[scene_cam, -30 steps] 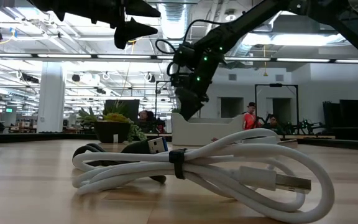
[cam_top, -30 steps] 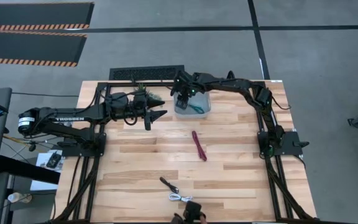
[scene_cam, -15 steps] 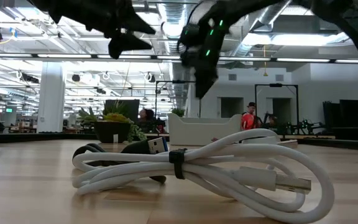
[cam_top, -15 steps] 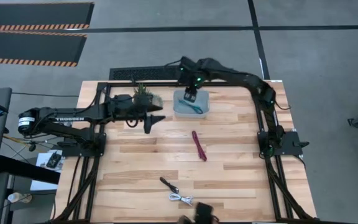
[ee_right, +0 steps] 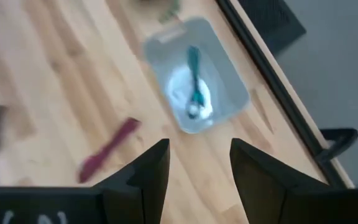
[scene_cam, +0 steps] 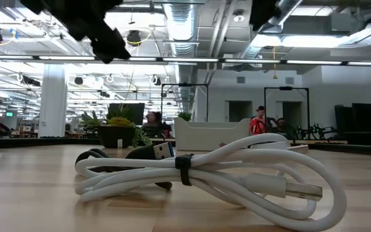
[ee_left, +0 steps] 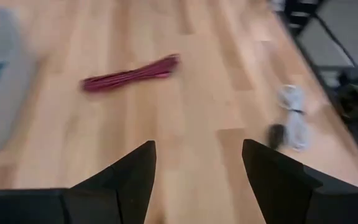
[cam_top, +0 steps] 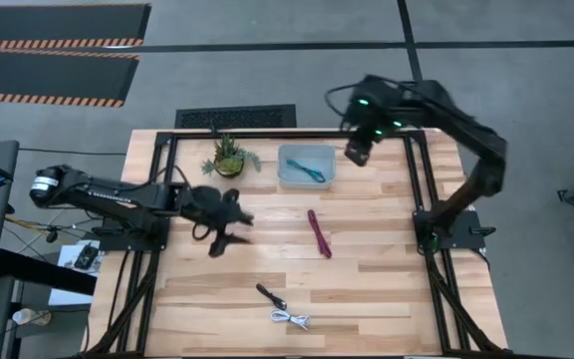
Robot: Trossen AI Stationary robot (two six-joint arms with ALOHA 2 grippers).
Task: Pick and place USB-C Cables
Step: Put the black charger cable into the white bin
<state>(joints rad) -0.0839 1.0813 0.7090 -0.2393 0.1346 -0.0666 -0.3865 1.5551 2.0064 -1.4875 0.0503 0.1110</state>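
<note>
On the left of the wooden desk, the left arm reaches in from the side, and its left claw hangs over the boards left of centre, fingers spread wide with nothing between them. In the left wrist view the two dark fingers stand well apart above bare wood.

Behind that claw, near the far edge, stands a small green potted plant. Just to its right sits a pale grey bin, and the teal cable lies inside it, stretched along the bottom.

The maroon cable lies flat on the desk near the middle, in front of the bin and apart from it. Nearer the front edge lie the black cable and, close beside it, the white coiled cable. In the low view the white coil fills the foreground, bound by a dark tie, with the black one just behind it.

To the right, the right arm is raised, and its right claw is over the far edge of the desk, just right of the bin. Its fingers are parted and hold nothing.
</note>
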